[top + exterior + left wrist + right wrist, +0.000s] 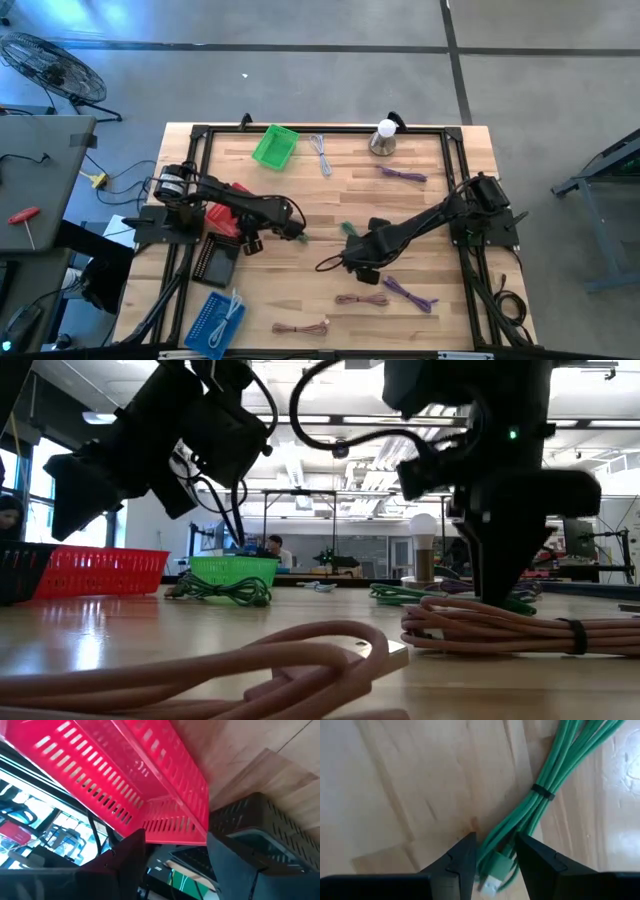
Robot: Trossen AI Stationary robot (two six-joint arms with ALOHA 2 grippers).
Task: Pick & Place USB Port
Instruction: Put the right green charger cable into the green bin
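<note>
A green USB cable (540, 795), bundled with a black tie, lies on the wooden table, with its pale plug (489, 883) at the end nearest the right wrist camera. My right gripper (496, 855) is down at the table's middle (352, 240), part open around that plug end. My left gripper (176, 837) is open and empty. It hovers above the table's left side (254, 243), facing the red basket (125, 775) and the black basket (260, 820). My right gripper has the green cable's strands just behind the plug (501, 851) between its two open fingers. The fingers come from above, pointing down, and lie across the bundle. The rest of the cable lies slack on the table.
A green basket (275, 147) and a bulb-shaped object (383, 138) stand at the far edge. A blue basket (215, 322) sits near left. Purple cables (403, 175) (410, 292), pink cables (362, 300) (300, 327) and a pale cable (320, 155) lie scattered. A second green cable (225, 592) lies at the middle.
</note>
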